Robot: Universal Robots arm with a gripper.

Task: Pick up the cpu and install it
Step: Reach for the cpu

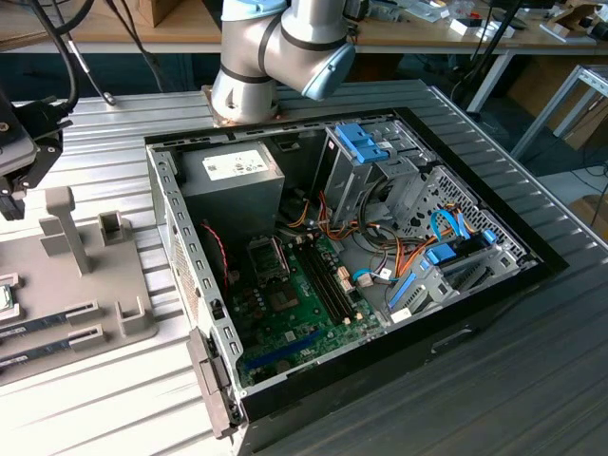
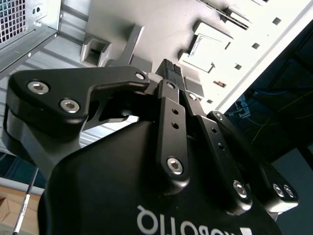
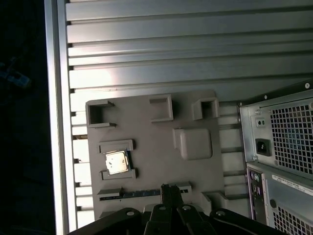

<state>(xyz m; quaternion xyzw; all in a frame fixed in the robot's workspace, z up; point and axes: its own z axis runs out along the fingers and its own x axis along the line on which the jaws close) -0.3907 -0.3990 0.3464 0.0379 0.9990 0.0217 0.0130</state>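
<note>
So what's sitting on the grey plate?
The cpu lies in a framed pocket of the plate. A memory stick lies in a slot, partly covered by the end effector. Other visible pockets look empty; the plate beneath the end effector is hidden.

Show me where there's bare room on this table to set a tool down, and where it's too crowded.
Free: the ribbed table on the exterior view's right of the computer case, and the strip between the case and the grey tray. Crowded: inside the case, full of cables; the tray's slots hold the cpu and memory sticks.
</note>
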